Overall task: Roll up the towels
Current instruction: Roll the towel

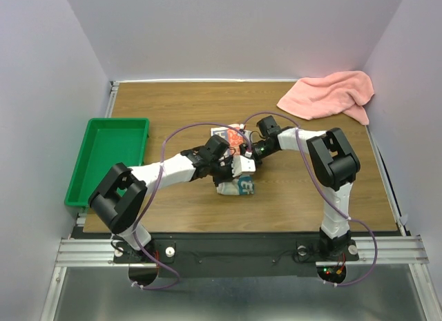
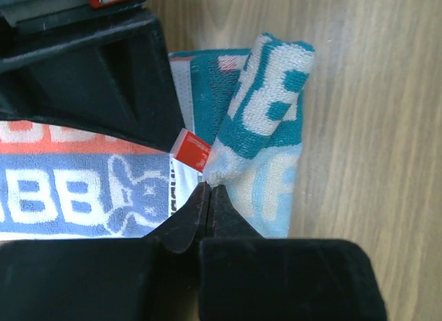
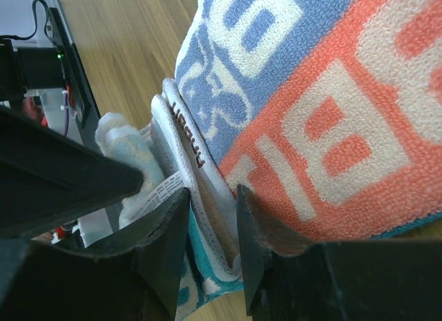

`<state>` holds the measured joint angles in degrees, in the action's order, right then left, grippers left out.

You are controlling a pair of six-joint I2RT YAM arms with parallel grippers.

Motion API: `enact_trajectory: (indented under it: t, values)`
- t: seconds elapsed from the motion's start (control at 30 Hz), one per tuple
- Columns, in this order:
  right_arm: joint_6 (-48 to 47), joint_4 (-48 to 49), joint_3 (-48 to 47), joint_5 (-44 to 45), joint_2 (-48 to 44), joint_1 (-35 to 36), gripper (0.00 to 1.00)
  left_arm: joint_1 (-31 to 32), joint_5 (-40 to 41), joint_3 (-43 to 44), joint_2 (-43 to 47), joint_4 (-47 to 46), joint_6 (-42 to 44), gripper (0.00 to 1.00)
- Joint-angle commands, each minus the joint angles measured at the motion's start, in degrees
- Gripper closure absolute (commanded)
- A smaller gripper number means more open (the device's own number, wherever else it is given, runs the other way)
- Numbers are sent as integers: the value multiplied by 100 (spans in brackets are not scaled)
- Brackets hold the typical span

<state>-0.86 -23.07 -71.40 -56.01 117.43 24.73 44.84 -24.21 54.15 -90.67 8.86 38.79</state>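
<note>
Top external view first, arm: what container do you have, and what is in it?

One green tray [image 1: 107, 159], a shallow rectangle of smooth plastic with a raised rim, at the left edge of the wooden table [image 1: 297, 197]. Its own glossy green floor is what shows inside. Both towels lie on the wood, outside it.

Where exactly?

The pink towel [image 1: 328, 94] is a soft, rumpled heap of plain terry at the far right corner, well apart from my claws. The printed towel [image 1: 238, 188] is mid-table, under my two wrists, its near end bunched into a small lump.

What do your wrist cameras show of that cloth?

Looped terry pile, coloured ground with blocky white letters. From the left wrist I see teal and white squares on a fold that stands up as a loose tube. Beside it runs a grey-blue band with a rabbit figure next to an orange stripe, and a small red tag [image 2: 190, 150] sits at the hem. From the right wrist the letters are white on orange and grey-blue, and the hem is doubled into a thick white ridge.

And your claws?

My left claw [image 2: 209, 195] is closed, black tips pressed together right at the lower end of the upright fold. Whether any thread is nipped between them I cannot tell. My right claw [image 3: 213, 210] is clamped on the printed towel, with the doubled hem and a white label squeezed between its two fingers.
</note>
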Motion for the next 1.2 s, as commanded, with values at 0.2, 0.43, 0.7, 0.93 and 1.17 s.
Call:
enact_trajectory:
  t: [0.2, 0.43, 0.7, 0.93, 1.17]
  values:
    - [-46, 83, 56, -33, -27, 23, 59, -151, 179, 96, -249, -429, 112, 100]
    - [312, 40, -32, 134, -614, -319, 53, -160, 101, 78, -442, -421, 173, 100]
    - [333, -531, 363, -6, -1617, -601, 52, -160, 12, 52, -592, -385, 200, 100]
    - [411, -813, 750, -639, -1680, -557, 57, -169, -23, 183, -706, -368, 200, 100]
    - [534, -822, 794, -947, -1530, -250, 65, -186, -40, 236, -732, -359, 200, 100]
